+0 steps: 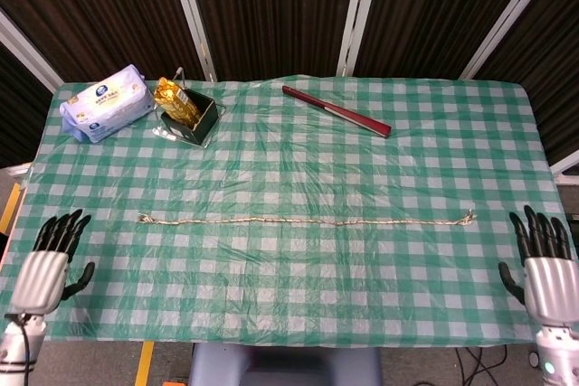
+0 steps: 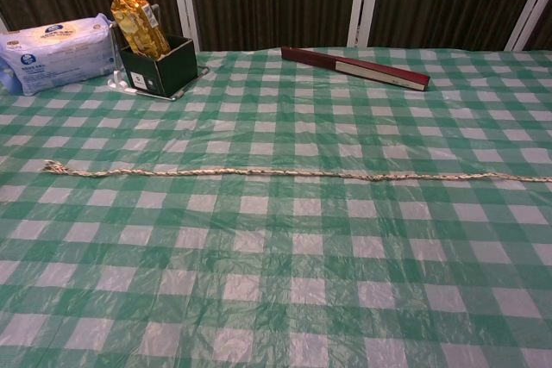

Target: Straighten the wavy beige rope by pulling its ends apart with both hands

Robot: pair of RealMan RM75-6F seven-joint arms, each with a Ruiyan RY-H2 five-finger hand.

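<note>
The beige rope (image 1: 306, 220) lies nearly straight across the green checked tablecloth, from left end to right end; it also crosses the chest view as the rope (image 2: 293, 174). Nothing holds it. My left hand (image 1: 47, 259) hovers at the table's front left corner, fingers spread, well clear of the rope's left end. My right hand (image 1: 545, 264) is at the front right corner, fingers spread, below and right of the rope's right end. Neither hand shows in the chest view.
A pack of wipes (image 1: 107, 102) and a black box holding a gold packet (image 1: 185, 112) stand at the back left. A dark red flat case (image 1: 336, 109) lies at the back centre. The table edge (image 1: 289, 343) runs close in front.
</note>
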